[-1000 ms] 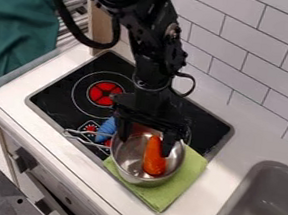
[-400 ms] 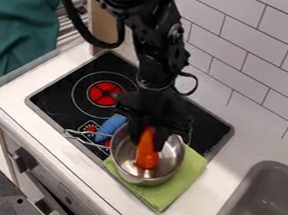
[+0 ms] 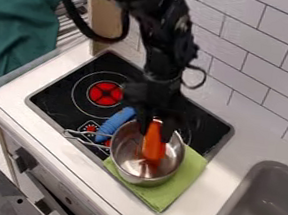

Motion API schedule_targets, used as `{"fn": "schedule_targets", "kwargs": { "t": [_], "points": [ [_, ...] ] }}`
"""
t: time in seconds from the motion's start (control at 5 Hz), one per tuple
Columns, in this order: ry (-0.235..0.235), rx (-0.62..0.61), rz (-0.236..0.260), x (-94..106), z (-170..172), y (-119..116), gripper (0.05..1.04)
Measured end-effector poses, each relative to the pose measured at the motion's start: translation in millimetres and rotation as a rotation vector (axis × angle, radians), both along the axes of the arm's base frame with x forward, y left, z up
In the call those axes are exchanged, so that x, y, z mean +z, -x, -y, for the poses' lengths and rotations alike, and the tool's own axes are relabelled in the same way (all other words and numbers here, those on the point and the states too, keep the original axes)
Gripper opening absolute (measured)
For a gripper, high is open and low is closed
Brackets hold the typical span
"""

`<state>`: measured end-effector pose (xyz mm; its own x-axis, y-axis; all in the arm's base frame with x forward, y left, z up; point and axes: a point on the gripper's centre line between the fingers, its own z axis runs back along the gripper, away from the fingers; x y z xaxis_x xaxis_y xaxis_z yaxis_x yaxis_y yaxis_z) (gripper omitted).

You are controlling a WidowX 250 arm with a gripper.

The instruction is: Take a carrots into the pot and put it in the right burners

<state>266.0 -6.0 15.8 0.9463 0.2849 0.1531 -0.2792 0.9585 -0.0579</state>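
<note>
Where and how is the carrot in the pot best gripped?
Probably by its upper end, coming from above with one finger on each long side. The carrot is long and slim and points upward, while the pot's wall surrounds its lower part. The gripper has it there.

Orange carrot (image 3: pixel 152 146), silver pot (image 3: pixel 128 164), plain green cloth (image 3: pixel 175 185).
</note>
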Motion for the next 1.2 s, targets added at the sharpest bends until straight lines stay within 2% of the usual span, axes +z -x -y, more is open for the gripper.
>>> {"fn": "schedule_targets", "kwargs": {
  "t": [0.2, 0.4, 0.6, 0.8, 1.2],
  "points": [
    [-0.058, 0.058, 0.075, 34.3, -10, -15, 0.364],
    [-0.073, -0.024, 0.133, 49.2, -5, -32, 0.364],
    [-0.075, -0.168, 0.149, 46.2, 28, -39, 0.364],
    [-0.090, -0.204, 0.117, 35.8, 47, -48, 0.364],
    [-0.044, -0.135, 0.041, -0.3, 45, -75, 0.364]
  ]
}}
